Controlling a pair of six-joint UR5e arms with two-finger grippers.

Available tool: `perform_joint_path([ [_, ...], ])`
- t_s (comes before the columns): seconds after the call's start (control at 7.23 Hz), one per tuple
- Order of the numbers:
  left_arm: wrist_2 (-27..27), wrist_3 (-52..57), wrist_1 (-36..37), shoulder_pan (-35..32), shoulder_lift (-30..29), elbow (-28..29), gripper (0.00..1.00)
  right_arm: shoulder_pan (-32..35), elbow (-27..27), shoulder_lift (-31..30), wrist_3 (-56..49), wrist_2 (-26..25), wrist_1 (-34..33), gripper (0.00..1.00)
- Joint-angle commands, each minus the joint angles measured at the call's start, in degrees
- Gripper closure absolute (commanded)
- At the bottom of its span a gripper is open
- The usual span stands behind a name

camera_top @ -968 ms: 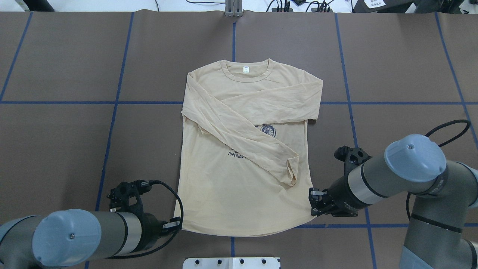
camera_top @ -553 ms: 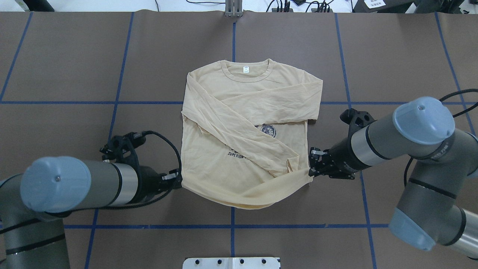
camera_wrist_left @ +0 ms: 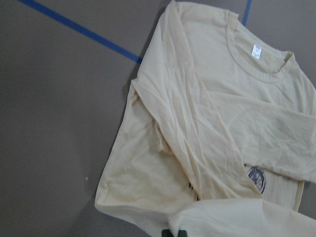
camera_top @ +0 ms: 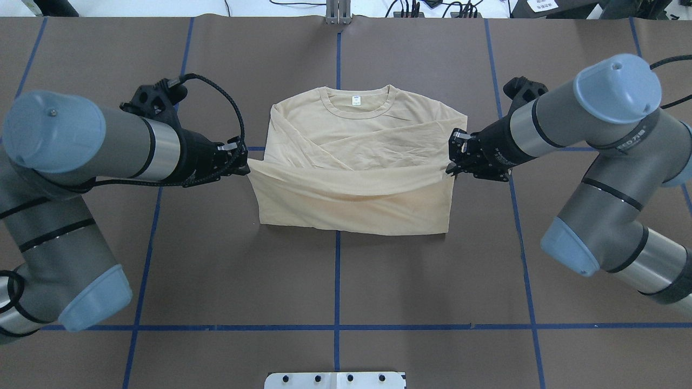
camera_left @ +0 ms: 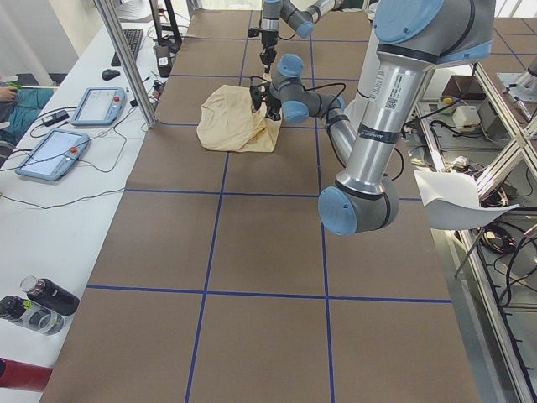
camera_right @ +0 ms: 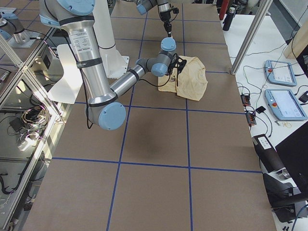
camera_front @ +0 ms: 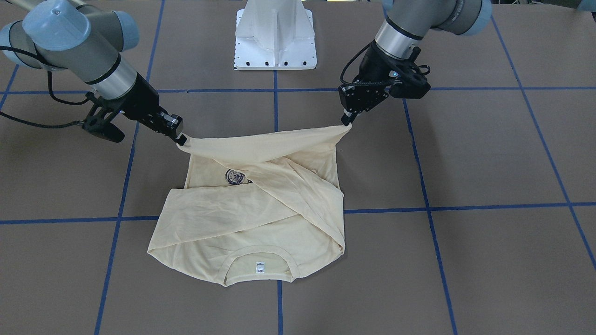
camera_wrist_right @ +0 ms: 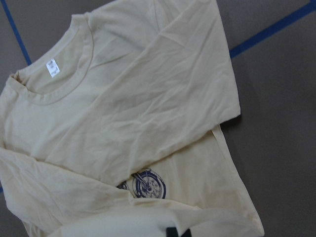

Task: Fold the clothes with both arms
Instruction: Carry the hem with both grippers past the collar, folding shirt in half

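The cream-yellow long-sleeved T-shirt [camera_top: 351, 178] lies in the middle of the table, collar and white neck label [camera_top: 356, 100] at the far side, sleeves crossed over the chest. My left gripper [camera_top: 246, 166] is shut on the left corner of the hem. My right gripper [camera_top: 450, 167] is shut on the right corner. The hem hangs stretched between them above the shirt's middle, partway through the fold. In the front-facing view the left gripper [camera_front: 345, 122] and right gripper [camera_front: 181, 139] hold the hem taut above the shirt [camera_front: 251, 214]. The navy print [camera_wrist_right: 148, 183] partly shows in the right wrist view.
The white pedestal base [camera_front: 275, 35] stands at the robot's side of the table. Blue tape lines [camera_top: 336, 281] cross the brown table cover. Teach pendants [camera_left: 50, 155] and bottles [camera_left: 33, 302] lie on a side bench beyond the far table edge.
Both grippers have carried the hem up and away from the robot, from near the front of the table to above the shirt's middle. The lower half now hangs partway folded over.
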Motion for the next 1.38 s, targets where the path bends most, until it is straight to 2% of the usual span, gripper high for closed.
perform_joint_path([
  [0.0,-2.51,1.47,-3.07,-5.01,-4.55,6.96,1.0,3.05,-5.11,3.79,-0.24,-0.33,0.06,1.0],
  [0.28,-2.34,1.48,-8.0,-5.11,-6.58,14.34,1.0,6.56,-10.12,7.05,-1.28,-0.6,0.15,1.0],
  [0.55,-2.08,1.65,-8.11,-5.11,-9.48,19.19,1.0,9.12,-15.39,10.65,-3.04,-0.68,0.15,1.0],
  [0.83,-1.99,1.48,-8.29,-6.86,-12.81,24.28,1.0,9.13,-22.42,15.04,-4.37,-3.31,0.24,1.0],
  [0.97,-1.99,1.56,-10.9,-8.0,-14.48,28.31,1.0,9.13,-23.58,16.02,-4.37,-3.76,0.24,1.0],
  [1.11,-1.73,1.48,-17.71,-8.27,-15.8,34.18,1.0,9.13,-25.77,16.9,-4.37,-4.2,2.76,1.0],
  [1.24,-0.42,1.3,-21.0,-8.36,-17.82,39.03,1.0,8.87,-29.01,16.91,-4.37,-4.2,7.14,1.0],
])
